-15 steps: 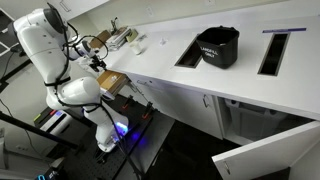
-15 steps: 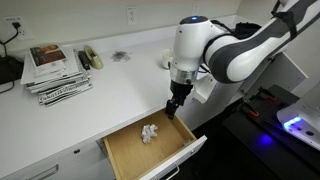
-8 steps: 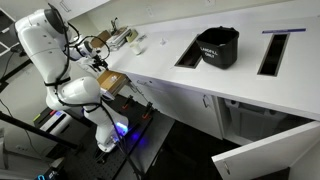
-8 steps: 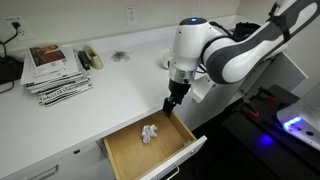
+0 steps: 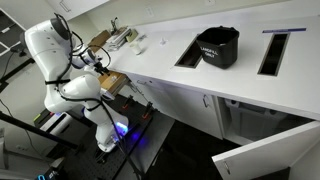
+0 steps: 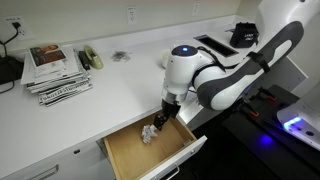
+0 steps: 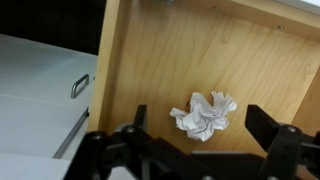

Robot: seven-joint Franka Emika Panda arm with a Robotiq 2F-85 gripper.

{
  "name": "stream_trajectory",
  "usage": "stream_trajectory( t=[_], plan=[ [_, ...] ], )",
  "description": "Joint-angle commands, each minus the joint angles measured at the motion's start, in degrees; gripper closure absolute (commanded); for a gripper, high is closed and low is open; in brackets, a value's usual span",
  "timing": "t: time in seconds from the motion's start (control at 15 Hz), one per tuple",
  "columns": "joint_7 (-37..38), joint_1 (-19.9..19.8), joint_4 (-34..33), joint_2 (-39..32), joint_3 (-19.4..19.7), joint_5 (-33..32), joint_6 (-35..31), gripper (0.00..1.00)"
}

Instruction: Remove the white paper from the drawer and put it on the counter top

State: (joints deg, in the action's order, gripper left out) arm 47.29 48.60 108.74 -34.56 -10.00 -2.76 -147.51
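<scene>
- Your pincer (image 6: 159, 121) hangs low over the drawer (image 7: 190, 50), jaws spread apart.
- Inside the drawer, the crumpled white paper (image 7: 205, 115) lies just beneath it.

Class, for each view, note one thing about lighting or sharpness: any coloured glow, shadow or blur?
Wrist view: the white paper lies evenly lit and fairly sharp on the drawer floor, while the fingers are dark, soft-edged silhouettes. In both exterior views a blue-violet glow spills below the bright counter top, amid dim surroundings.
</scene>
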Motion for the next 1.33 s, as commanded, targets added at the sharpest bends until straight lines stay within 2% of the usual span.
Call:
stream_trajectory(
  t=[0.0,0.33,0.93,1.0,1.07,1.27],
  plan=[
    [6.97,5.77,-6.94,-5.00,4.54,-1.54,1.63,0.00],
    [12.22,10.79,-14.38,-11.60,8.99,-2.10,2.96,0.00],
    [15.89,14.06,-22.99,-20.82,12.72,-1.75,2.37,0.00],
    [16.29,14.31,-23.89,-21.63,13.06,-1.72,2.41,0.25],
    [16.69,14.70,-24.76,-22.34,13.59,-1.87,2.99,0.28],
    [17.16,15.37,-26.60,-23.91,14.36,-1.76,3.07,0.51]
  ],
)
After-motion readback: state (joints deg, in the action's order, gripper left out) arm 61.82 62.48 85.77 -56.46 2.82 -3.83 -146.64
